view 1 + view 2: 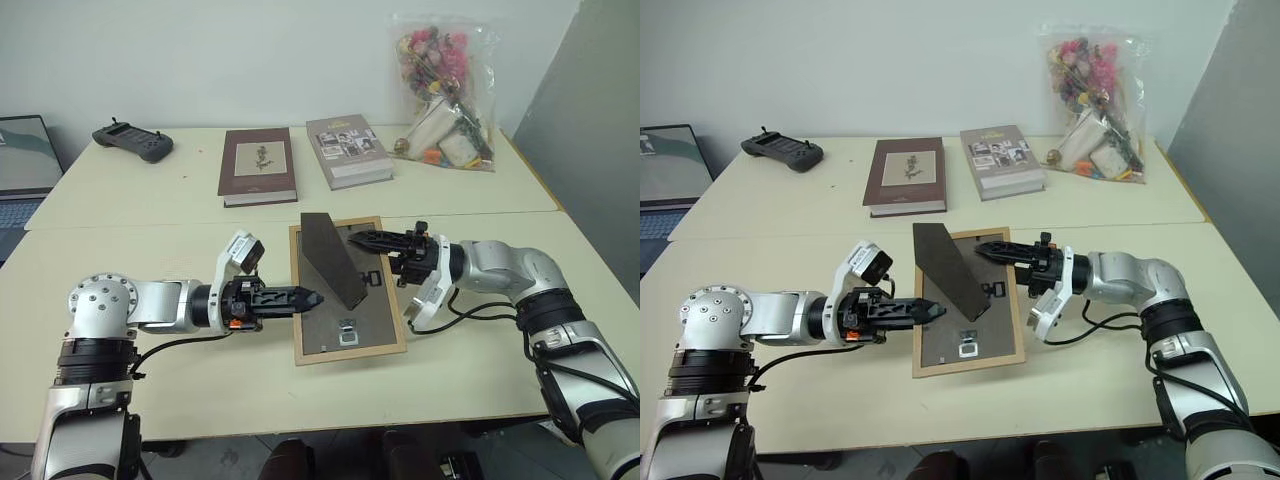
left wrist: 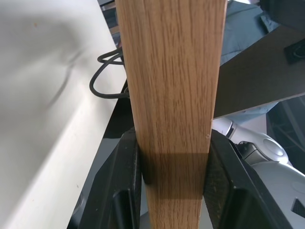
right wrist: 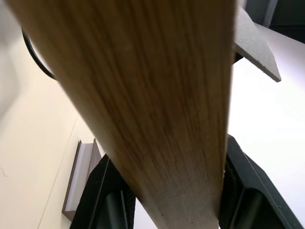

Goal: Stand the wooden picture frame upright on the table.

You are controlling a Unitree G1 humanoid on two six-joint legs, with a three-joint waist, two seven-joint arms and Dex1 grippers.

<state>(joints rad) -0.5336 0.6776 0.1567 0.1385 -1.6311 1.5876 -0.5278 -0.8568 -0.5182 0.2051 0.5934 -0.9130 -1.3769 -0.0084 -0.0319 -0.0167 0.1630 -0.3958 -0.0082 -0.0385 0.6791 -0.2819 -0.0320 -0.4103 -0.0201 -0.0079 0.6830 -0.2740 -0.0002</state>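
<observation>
Between my two grippers sits the wooden picture frame point(image 1: 345, 338), back side up over the near half of the table point(image 1: 150, 395), its dark grey panel showing and the fold-out stand point(image 1: 330, 258) swung up off it like a little ramp. I cannot tell from the head views whether the frame lies flat on the table or is lifted a touch.

My left gripper point(image 1: 312, 298) comes in level from the left and has the frame's left rail. In the left wrist view its two black fingers point(image 2: 121, 191) are clamped on either side of the light wood, wood filling the gap between them, so that one is gripping the frame.

My right gripper point(image 1: 358, 238) reaches in from the right, over the upper right part of the frame, close by the raised stand. In the right wrist view I see wood running between its fingers point(image 3: 240, 191) with both sitting tight against the rail's edges, so I read it as closed on the frame too.

Further back, past the seam, a maroon hardcover book point(image 1: 258, 165) and a grey hardcover book point(image 1: 347, 150) lie side by side, apart from each other. A black handheld controller point(image 1: 133, 141) rests at the far left, a clear bag of dried flowers point(image 1: 441, 90) stands at the far right, and a laptop point(image 1: 25, 160) sits beyond the left edge.
</observation>
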